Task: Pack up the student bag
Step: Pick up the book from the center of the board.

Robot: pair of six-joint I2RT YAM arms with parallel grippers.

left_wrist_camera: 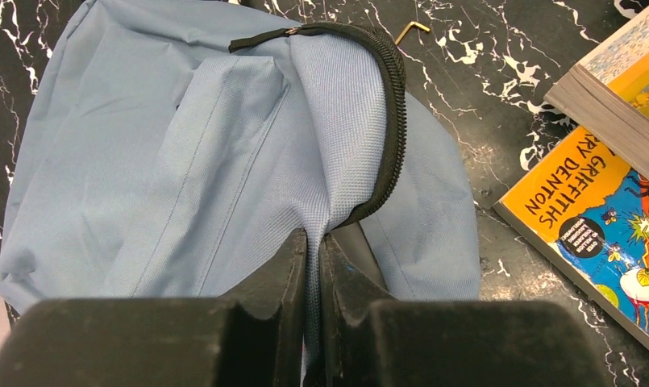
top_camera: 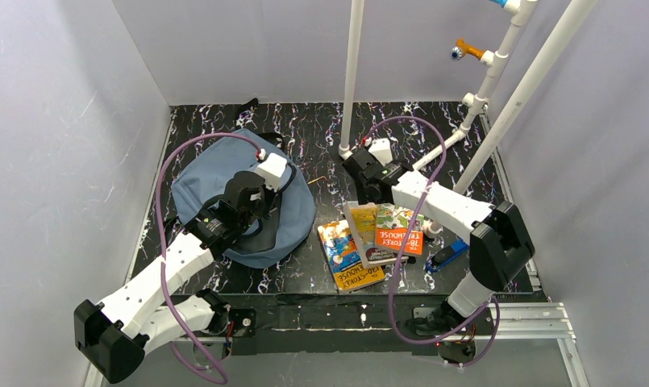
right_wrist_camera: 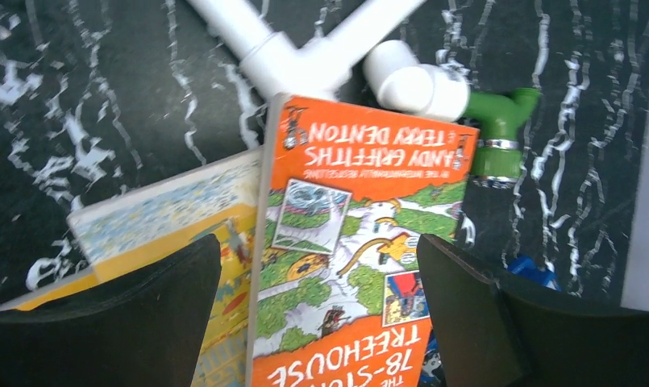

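The student bag [top_camera: 196,181] lies on the left half of the table [top_camera: 321,129]. Overlapping books [top_camera: 369,242] lie just to its right, toward the near edge. The pipe frame [top_camera: 351,81] stands behind the books.

Top view: fixed high above and behind the arm bases, facing down and forward; far enough to take in the whole surface [top_camera: 305,278], the left arm [top_camera: 176,258] and the right arm [top_camera: 450,205].
Left wrist view: rides the left arm, looking down past its own jaws, close on the bag [left_wrist_camera: 143,161]; book pile [left_wrist_camera: 595,185] at the right edge.
Right wrist view: rides the right arm, looking down between its own jaws, very near the orange book [right_wrist_camera: 345,242].
Top and left wrist share: bag [top_camera: 204,173], book pile [top_camera: 369,242].
Top and right wrist share: orange book [top_camera: 400,238].
Both wrists share: parts of the book pile.
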